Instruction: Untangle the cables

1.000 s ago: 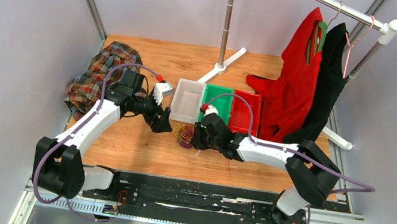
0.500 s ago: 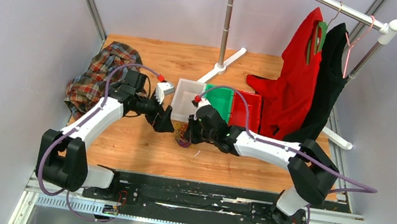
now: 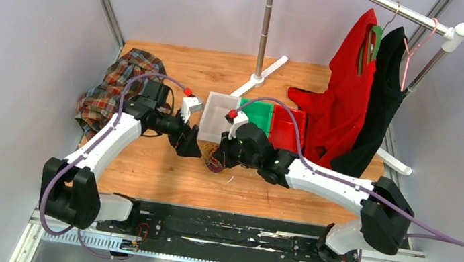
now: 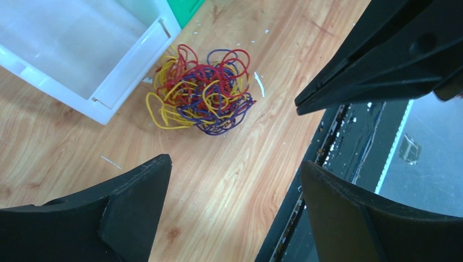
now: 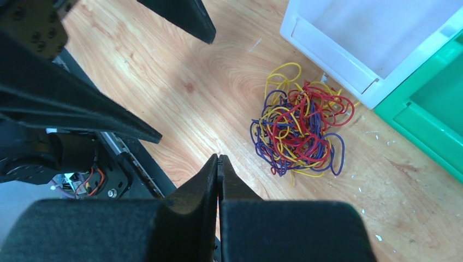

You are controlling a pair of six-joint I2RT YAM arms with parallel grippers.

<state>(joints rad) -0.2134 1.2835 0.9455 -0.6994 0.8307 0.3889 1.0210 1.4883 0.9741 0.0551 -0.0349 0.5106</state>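
The approach is judged to be the step in hand, since nothing is gripped. The cables [image 4: 202, 90] are seen as 1 dense ball of red, yellow and purple loops. It lies on the desk [image 3: 162, 176] midway between the left and right edges, just beside the clear bin [image 4: 82, 49]. The left gripper [image 4: 233, 164] is held above with jaws apart; the right gripper [image 5: 218, 164] has jaws pressed together. Next, an outer loop should be pinched, so the right jaws must first be opened.

Left arm: elbow bent, reaching forward.
Left gripper [image 4: 233, 164]: just left of the cables [image 4: 202, 90], fingers spread wide, empty.
Right arm: stretched forward and leftward.
Right gripper [image 5: 218, 159]: just right of the cables, fingers pressed together, empty.
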